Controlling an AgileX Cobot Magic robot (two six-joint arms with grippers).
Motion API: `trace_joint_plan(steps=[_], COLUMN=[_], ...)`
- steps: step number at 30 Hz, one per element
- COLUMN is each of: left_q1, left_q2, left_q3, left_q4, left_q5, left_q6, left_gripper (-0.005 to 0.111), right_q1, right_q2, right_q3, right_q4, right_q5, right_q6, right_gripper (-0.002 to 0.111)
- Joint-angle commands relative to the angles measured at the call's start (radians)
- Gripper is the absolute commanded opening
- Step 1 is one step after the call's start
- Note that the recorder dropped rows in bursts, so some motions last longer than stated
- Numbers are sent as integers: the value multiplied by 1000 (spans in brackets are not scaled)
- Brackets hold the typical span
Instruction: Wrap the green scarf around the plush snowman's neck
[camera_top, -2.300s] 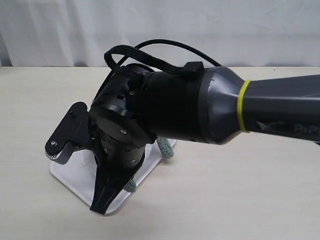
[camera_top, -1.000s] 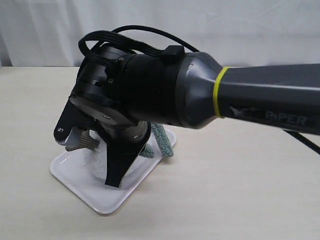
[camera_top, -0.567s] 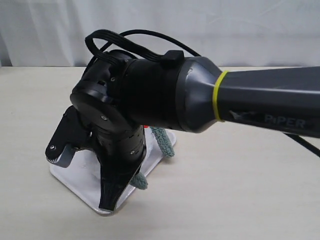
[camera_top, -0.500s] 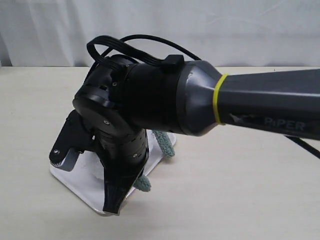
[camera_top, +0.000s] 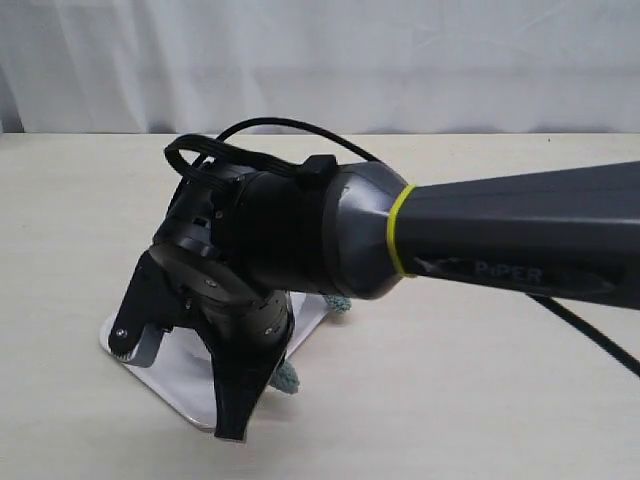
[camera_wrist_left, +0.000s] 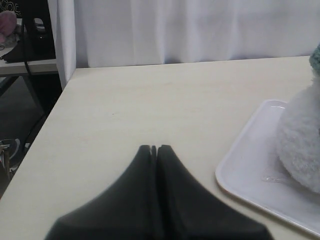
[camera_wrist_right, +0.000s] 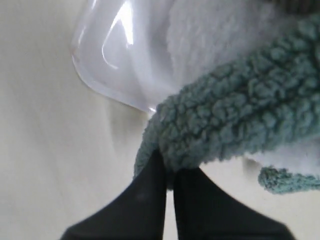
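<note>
Sage-green fuzzy ribbed scarf pinched between the pressed-together black jaws of the right gripper. Band lies against the fluffy white plush snowman on a glossy white rectangular tray; loose end hangs nearby. Left gripper closed, empty, near tray. Wrap seems partway: neck hidden, closing the loop and release likely remain.

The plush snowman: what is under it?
A white tray lies under the plush snowman, on the table. The tray part directly beneath is covered by its fluffy body.
</note>
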Motion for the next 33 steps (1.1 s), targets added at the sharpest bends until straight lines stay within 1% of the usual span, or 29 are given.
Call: trace_joint_plan(steps=[1, 8, 10, 13, 18, 20, 22, 25, 27, 29, 33], left_q1=[-3, -3, -3, -3, -3, -3, -3, -3, -3, -3, -3], left_q2=[-2, -2, -2, -2, -2, -2, -2, -2, -2, -2, -2], left_q3=[3, 3, 3, 3, 3, 3, 3, 3, 3, 3, 3], left_q4=[1, 1, 1, 1, 1, 1, 1, 1, 1, 1, 1], left_q5=[-13, -13, -13, -13, -13, -13, -13, -13, -13, -13, -13], left_q6=[1, 1, 1, 1, 1, 1, 1, 1, 1, 1, 1], left_gripper=[0, 0, 0, 0, 0, 0, 0, 0, 0, 0, 0], right_q1=[0, 0, 0, 0, 0, 0, 0, 0, 0, 0, 0], right_q2=[10, -20, -20, -20, -32, -45, -64, -109, -147, -184, -253], right_q3=[5, -1, -1, -1, -1, -1, -1, -1, -1, -1, -1], right_q4=[-84, -128, -126, -105, -99, -88, -71, -49, -49, -51, -57], right_q5=[50, 40, 40, 40, 44, 47, 53, 55, 47, -1, -216], right_q6=[5, 5, 5, -8, -4, -1, -1, -1, -1, 31, 138], right_gripper=[4, 4, 6, 19, 50, 57, 59, 57, 50, 37, 5])
